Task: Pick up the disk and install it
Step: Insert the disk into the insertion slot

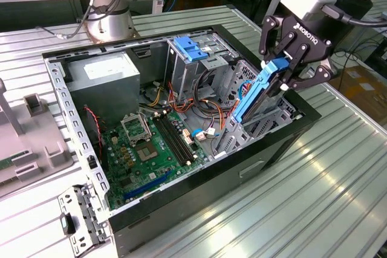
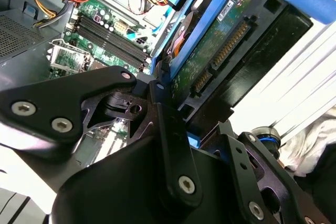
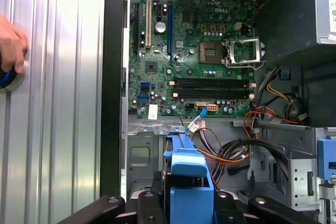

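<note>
The flat silver disk [image 1: 255,96] in its blue plastic carrier rails stands on edge and tilted. Its lower end is down inside the open black computer case [image 1: 199,193], at the grey metal bay [image 1: 269,122] in one corner of the case, and its upper end is above the rim. The black gripper [image 1: 284,68] has its fingers closed on this upper end, on the blue rails. I judge the disk to be stiff and rather heavy for its size, and also fragile: the second wrist view shows its bare green circuit board [image 2: 220,40] and the connector, so the plastic rails seem the safe place to hold, though smooth plastic may slip. The case holds many things: a green motherboard [image 1: 148,149] on its floor, a large grey power-supply box [image 1: 103,80] in the corner far from the disk, a grey metal drive cage [image 1: 195,70] with a blue plastic bracket [image 1: 190,46] on top, and loose coloured cables [image 1: 208,98] between cage and bay. Outside the case, a person's hand [image 3: 10,43] rests on the ribbed metal table [image 1: 314,200].
</note>
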{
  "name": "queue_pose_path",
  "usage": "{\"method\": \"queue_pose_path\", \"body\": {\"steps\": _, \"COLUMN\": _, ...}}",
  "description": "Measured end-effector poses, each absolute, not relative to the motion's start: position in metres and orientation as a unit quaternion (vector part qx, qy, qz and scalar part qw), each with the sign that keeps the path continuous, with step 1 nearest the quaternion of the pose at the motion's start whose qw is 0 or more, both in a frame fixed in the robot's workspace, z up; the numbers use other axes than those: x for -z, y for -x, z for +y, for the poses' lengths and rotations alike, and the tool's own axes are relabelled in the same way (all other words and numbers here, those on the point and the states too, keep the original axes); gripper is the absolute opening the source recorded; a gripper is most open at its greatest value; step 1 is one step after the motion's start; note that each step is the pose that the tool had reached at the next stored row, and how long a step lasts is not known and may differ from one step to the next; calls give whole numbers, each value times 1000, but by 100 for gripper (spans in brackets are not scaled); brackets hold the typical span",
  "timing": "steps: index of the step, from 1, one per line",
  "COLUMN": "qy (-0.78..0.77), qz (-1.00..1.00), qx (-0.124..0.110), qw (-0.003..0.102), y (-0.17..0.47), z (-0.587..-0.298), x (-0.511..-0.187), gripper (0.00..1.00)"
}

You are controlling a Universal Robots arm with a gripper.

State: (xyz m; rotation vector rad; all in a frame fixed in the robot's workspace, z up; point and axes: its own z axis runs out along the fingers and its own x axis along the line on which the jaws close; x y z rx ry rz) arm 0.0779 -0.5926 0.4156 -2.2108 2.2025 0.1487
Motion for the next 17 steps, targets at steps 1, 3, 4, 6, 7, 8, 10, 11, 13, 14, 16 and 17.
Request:
{"method": "queue_pose_path", "body": {"steps": 1, "qy": 708, "qz": 705, "qx": -48, "qw": 9, "y": -78, "z": -593, "x": -415, "gripper": 37}}
{"method": "queue_pose_path", "body": {"steps": 3, "qy": 708, "qz": 705, "qx": -48, "qw": 9, "y": -78, "z": -593, "x": -414, "gripper": 37}}
{"method": "queue_pose_path", "body": {"steps": 4, "qy": 708, "qz": 705, "qx": -48, "qw": 9, "y": -78, "z": -593, "x": -414, "gripper": 37}}
{"method": "queue_pose_path", "body": {"steps": 6, "qy": 708, "qz": 705, "qx": -48, "qw": 9, "y": -78, "z": -593, "x": -413, "gripper": 37}}
{"method": "queue_pose_path", "body": {"steps": 7, "qy": 708, "qz": 705, "qx": -48, "qw": 9, "y": -78, "z": -593, "x": -412, "gripper": 37}}
{"method": "queue_pose_path", "body": {"steps": 8, "qy": 708, "qz": 705, "qx": -48, "qw": 9, "y": -78, "z": -593, "x": -412, "gripper": 37}}
{"method": "queue_pose_path", "body": {"steps": 10, "qy": 708, "qz": 705, "qx": -48, "qw": 9, "y": -78, "z": -593, "x": -411, "gripper": 37}}
{"method": "queue_pose_path", "body": {"steps": 11, "qy": 708, "qz": 705, "qx": -48, "qw": 9, "y": -78, "z": -593, "x": -411, "gripper": 37}}
{"method": "queue_pose_path", "body": {"steps": 13, "qy": 708, "qz": 705, "qx": -48, "qw": 9, "y": -78, "z": -593, "x": -410, "gripper": 37}}
{"method": "queue_pose_path", "body": {"steps": 14, "qy": 708, "qz": 705, "qx": -48, "qw": 9, "y": -78, "z": -593, "x": -410, "gripper": 37}}
{"method": "queue_pose_path", "body": {"steps": 16, "qy": 708, "qz": 705, "qx": -48, "qw": 9, "y": -78, "z": -593, "x": -408, "gripper": 37}}
{"method": "queue_pose_path", "body": {"steps": 17, "qy": 708, "qz": 705, "qx": -48, "qw": 9, "y": -78, "z": -593, "x": -408, "gripper": 37}}
